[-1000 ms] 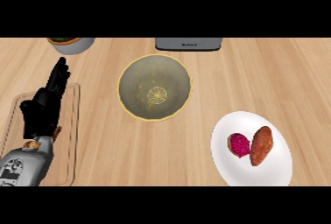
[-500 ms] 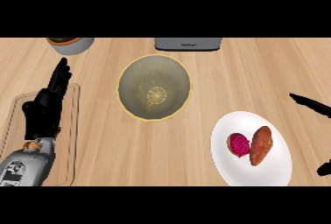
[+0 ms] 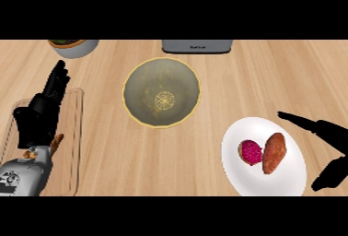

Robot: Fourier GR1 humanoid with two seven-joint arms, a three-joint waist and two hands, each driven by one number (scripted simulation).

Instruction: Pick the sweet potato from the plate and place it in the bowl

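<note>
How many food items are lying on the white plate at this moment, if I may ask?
2: the sweet potato on the plate, toward its right, and a magenta cut piece just left of it. None seems hidden.

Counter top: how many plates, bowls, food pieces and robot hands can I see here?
Plates: 1, the white plate.
Bowls: 1, the yellow-rimmed bowl.
Food pieces on the plate: 2, the sweet potato and a magenta piece.
Robot hands: 2, left robot hand, right robot hand.
Total: 6.
</note>
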